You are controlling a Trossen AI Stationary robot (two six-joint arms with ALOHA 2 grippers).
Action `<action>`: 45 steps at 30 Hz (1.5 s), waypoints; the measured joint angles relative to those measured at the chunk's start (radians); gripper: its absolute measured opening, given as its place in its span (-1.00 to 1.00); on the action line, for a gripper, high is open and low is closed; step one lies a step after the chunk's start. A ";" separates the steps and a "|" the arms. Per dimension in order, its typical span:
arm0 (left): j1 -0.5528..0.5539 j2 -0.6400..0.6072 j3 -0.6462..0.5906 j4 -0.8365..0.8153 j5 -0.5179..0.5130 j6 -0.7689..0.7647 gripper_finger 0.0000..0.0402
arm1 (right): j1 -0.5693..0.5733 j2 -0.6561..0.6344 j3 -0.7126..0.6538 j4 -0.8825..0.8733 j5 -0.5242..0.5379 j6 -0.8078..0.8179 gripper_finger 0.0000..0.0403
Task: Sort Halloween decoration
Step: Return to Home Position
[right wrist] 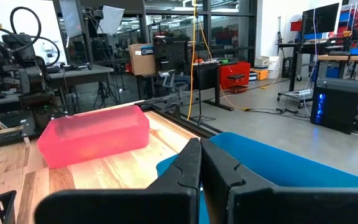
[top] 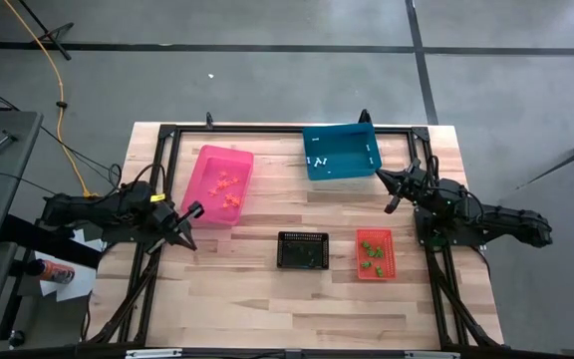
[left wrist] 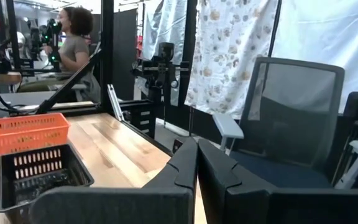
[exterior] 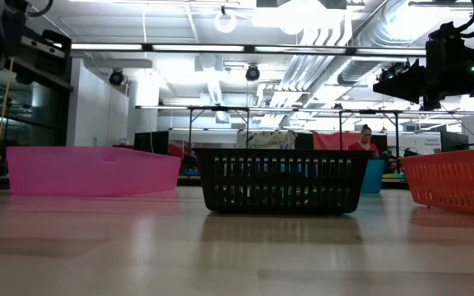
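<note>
In the high view, orange trinkets (top: 229, 189) lie in the pink bin (top: 217, 160), white ones (top: 317, 158) in the blue bin (top: 352, 140), and green ones (top: 372, 255) in the red basket (top: 360, 239). A black basket (top: 302, 237) stands between the pink bin and the red basket. My left gripper (top: 189, 242) hovers shut at the table's left side, just near of the pink bin. My right gripper (top: 380, 175) hovers shut beside the blue bin's near right corner. The wrist views show both pairs of fingers, left (left wrist: 197, 162) and right (right wrist: 199, 163), closed on nothing.
A dark frame (top: 267, 129) runs along the table's far edge and down both sides. In the low view the black basket (exterior: 282, 179) stands in the middle, with the pink bin (exterior: 89, 168) to its left and the red basket (exterior: 459, 177) to its right. Bare wood lies toward the near edge.
</note>
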 joint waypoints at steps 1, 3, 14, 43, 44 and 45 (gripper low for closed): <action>0.000 0.000 0.000 0.000 0.000 0.000 -1.00 | 0.000 0.000 0.000 0.000 0.000 0.000 -1.00; 0.000 0.000 0.000 0.000 0.000 0.000 -1.00 | 0.000 0.000 0.000 0.000 0.000 0.000 -1.00; 0.000 0.000 0.000 0.000 0.001 0.001 -1.00 | 0.000 0.000 0.000 0.000 0.000 0.000 -1.00; 0.002 -0.002 -0.002 -0.039 -0.661 0.239 -1.00 | 0.000 0.000 0.000 0.000 0.000 0.000 -1.00; 0.002 -0.002 -0.002 -0.036 -0.662 0.239 -1.00 | 0.000 0.000 0.000 0.000 0.000 0.000 -1.00; 0.002 -0.001 -0.002 -0.036 -0.663 0.239 -1.00 | 0.000 0.000 0.000 0.000 0.000 0.000 -1.00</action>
